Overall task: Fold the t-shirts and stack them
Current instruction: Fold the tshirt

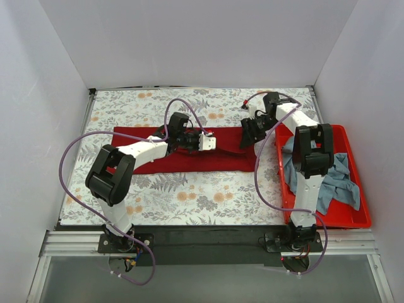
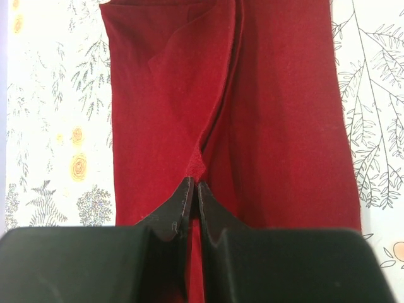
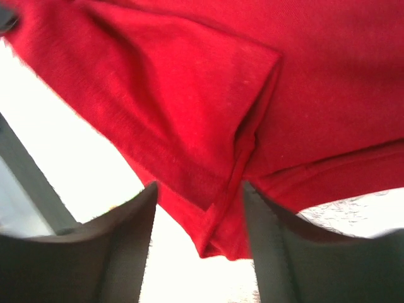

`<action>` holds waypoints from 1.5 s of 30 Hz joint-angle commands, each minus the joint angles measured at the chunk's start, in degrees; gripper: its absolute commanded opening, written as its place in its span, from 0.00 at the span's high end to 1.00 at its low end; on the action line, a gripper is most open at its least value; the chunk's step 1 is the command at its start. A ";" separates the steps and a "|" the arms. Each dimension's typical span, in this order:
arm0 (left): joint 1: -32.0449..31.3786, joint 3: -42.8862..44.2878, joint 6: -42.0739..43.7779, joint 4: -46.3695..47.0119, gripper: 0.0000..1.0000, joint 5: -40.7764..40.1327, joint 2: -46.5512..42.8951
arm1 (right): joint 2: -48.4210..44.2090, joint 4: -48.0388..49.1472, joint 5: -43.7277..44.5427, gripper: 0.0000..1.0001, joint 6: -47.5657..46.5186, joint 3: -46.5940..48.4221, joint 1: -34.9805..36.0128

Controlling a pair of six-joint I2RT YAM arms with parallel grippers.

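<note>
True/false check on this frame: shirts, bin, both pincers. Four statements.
1. The dark red shirt lies as a long strip on the table. True.
2. The grey-blue shirt is stacked on the red one. False: it lies crumpled in the red bin.
3. The left pincer is shut on a fold of the dark red shirt. True.
4. The right pincer is clamped shut. False: its jaws stand apart, with red cloth between them.
</note>
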 commanded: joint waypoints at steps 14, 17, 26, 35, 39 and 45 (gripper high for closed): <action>3.65 5.91 -6.04 -1.08 1.00 4.75 2.67 | -7.32 0.69 3.10 0.14 -29.66 1.45 5.32; 3.74 5.82 -6.04 -0.99 1.00 4.93 2.67 | -7.67 2.35 5.90 0.15 -32.47 0.84 7.70; 5.23 6.70 -6.74 -0.73 1.00 4.67 3.46 | -6.79 3.24 10.14 0.31 -36.52 0.58 10.34; 6.46 7.32 -7.44 -0.47 1.00 4.84 4.51 | -9.61 2.27 9.79 0.28 -37.92 -0.21 11.31; 6.46 7.23 -7.45 -0.46 1.00 4.93 4.78 | -9.35 0.96 9.00 0.28 -37.93 -0.39 11.57; 6.73 7.58 -7.27 -0.29 1.00 4.49 5.30 | -10.22 -1.50 6.54 0.28 -37.93 -0.04 11.93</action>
